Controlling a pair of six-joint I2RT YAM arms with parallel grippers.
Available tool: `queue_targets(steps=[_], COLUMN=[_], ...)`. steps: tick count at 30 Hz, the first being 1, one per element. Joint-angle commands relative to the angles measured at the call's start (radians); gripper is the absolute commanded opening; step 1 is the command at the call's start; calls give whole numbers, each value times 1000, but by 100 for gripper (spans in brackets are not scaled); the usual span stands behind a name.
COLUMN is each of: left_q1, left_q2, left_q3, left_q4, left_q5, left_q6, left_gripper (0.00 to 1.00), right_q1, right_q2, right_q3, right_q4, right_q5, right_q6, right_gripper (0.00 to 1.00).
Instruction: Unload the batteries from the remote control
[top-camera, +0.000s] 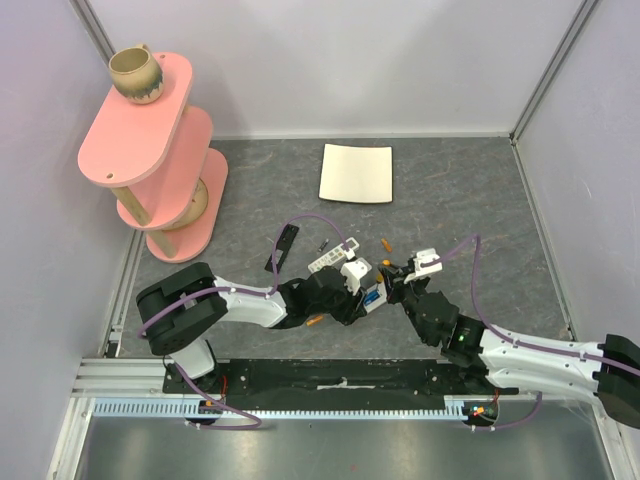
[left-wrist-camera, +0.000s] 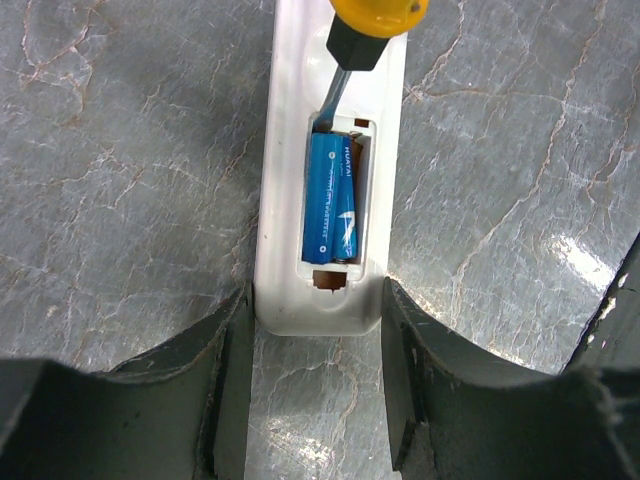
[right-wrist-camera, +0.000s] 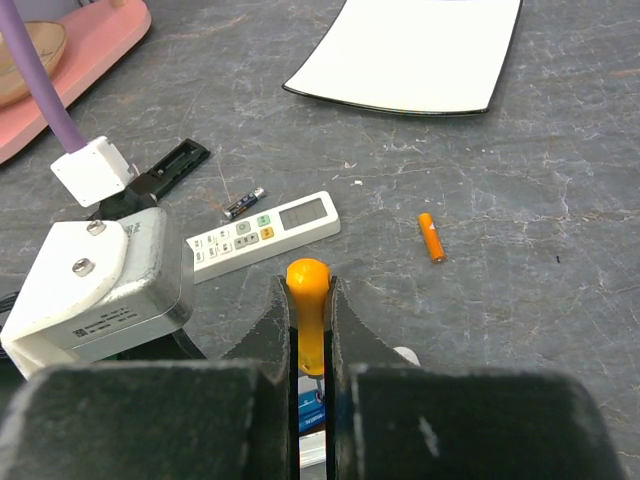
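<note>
Grey marbled desk (top-camera: 450, 200), white walls (top-camera: 350, 60). Near the near edge, remote control (left-wrist-camera: 290, 150) clamped bay-up in left end effector (left-wrist-camera: 318, 310); right end effector (right-wrist-camera: 310, 310) gripping screwdriver (left-wrist-camera: 378, 12), tip behind blue batteries (left-wrist-camera: 328, 200). Could skid off and gouge the bay (left-wrist-camera: 330, 278), or flick a cell toward the far edge. Count: two remotes, spare remote (right-wrist-camera: 262, 236) face-up; two orange cells (right-wrist-camera: 430, 237), one dark cell (right-wrist-camera: 244, 203) loose; one or two in bay

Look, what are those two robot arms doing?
The left gripper clamps the end of the white remote control, whose battery bay is open. The right gripper is shut on a yellow-handled screwdriver, and its tip pokes at the top of a blue battery sitting in the bay. Two orange batteries lie loose on the table.
</note>
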Motion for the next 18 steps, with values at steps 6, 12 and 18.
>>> queue_targets(steps=[6,12,18], left_q1=[16,29,36], left_q2=[56,56,41], left_q3=[-20,7,26], left_q4=[-204,-253,-283], left_q5=[-15,-68,-91], left_q6=[-55,-86,-118], left_gripper=[2,2,2], right_q1=[15,15,15], right_q2=[-79,-70,-10], right_q3=[46,61,105], right_q4=[76,65,51], right_q5=[-170,-179,-139], right_q6=[138,137,88], right_gripper=[0,0,0])
